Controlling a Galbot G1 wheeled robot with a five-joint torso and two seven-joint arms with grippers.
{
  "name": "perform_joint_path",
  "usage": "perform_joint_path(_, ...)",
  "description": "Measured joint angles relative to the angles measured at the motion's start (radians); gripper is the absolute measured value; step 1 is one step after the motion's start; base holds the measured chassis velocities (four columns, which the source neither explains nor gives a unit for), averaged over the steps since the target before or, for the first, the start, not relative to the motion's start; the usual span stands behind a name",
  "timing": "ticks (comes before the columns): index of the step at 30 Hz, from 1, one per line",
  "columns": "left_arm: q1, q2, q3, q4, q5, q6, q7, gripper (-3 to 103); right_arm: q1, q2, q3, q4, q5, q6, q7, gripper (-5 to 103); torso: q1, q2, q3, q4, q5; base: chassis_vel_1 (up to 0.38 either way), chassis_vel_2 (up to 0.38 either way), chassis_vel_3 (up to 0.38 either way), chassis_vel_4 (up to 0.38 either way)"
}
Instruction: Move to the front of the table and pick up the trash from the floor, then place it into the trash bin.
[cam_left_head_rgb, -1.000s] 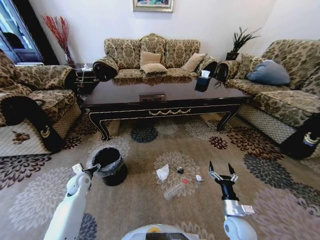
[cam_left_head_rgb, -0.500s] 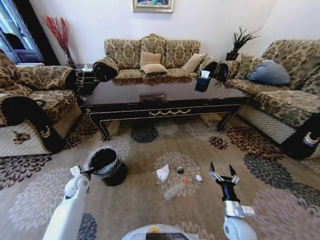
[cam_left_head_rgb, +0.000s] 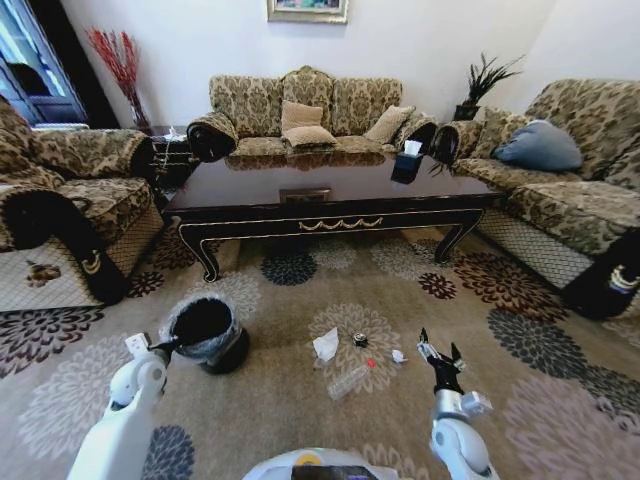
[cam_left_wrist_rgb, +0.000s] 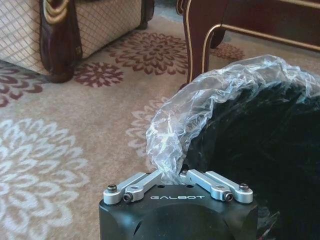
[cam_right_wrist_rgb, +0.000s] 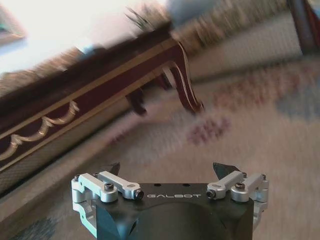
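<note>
The trash lies on the floor (cam_left_head_rgb: 290, 400) in front of the table (cam_left_head_rgb: 330, 195): a crumpled white tissue (cam_left_head_rgb: 325, 345), a dark round bit (cam_left_head_rgb: 360, 340), a small white scrap (cam_left_head_rgb: 398, 356), a clear bottle (cam_left_head_rgb: 348, 381) and a red cap (cam_left_head_rgb: 371, 363). The black trash bin (cam_left_head_rgb: 205, 332) stands left of them, tipped towards my left gripper (cam_left_head_rgb: 162, 347). That gripper (cam_left_wrist_rgb: 177, 175) is shut on the crinkly liner (cam_left_wrist_rgb: 215, 100) at the bin's rim. My right gripper (cam_left_head_rgb: 437, 352) hovers open just right of the white scrap; seen from its own wrist, the right gripper (cam_right_wrist_rgb: 168, 167) faces the table (cam_right_wrist_rgb: 75, 110).
Patterned sofas surround the carpet: one on the left (cam_left_head_rgb: 70, 210), one behind the table (cam_left_head_rgb: 300, 115), one on the right (cam_left_head_rgb: 580, 190). A black tissue box (cam_left_head_rgb: 406, 160) sits on the table. A curved table leg (cam_left_wrist_rgb: 197, 40) stands right behind the bin.
My left arm has drawn back to the left, pulling the bin's rim with it so the bin slid and tipped leftward. The right gripper has turned and shifted slightly left.
</note>
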Motion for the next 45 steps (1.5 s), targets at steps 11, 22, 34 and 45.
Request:
perform_joint_path(11,0.218,-0.111,-0.089,-0.283,-0.034,0.001,-0.017,2,0.205,-0.004,-0.110,-0.264,0.136,-0.153,0.115,100,0.000,0.000,0.000,0.0001,0.0001,0.000,0.000,0.000,0.000)
perform_joint_path(22,0.310,-0.172,-0.120,-0.430,-0.040,0.006,-0.042,2,0.374,0.015,-0.152,-0.490,0.183,-0.232,0.195,100,0.000,0.000,0.000,0.0002,0.0001,0.000,0.000,0.000,0.000)
perform_joint_path(34,0.318,-0.173,-0.132,-0.426,-0.043,0.006,-0.045,2,0.420,0.025,-0.155,-0.568,0.171,-0.253,0.228,100,0.000,0.000,0.000,0.0004,0.0000,0.000,0.000,0.000,0.000)
perform_joint_path(45,0.301,-0.173,-0.117,-0.412,-0.046,0.006,-0.050,2,0.422,0.023,-0.167,-0.605,0.162,-0.241,0.194,86,0.000,0.000,0.000,0.0003,-0.0001,0.000,0.000,0.000,0.000)
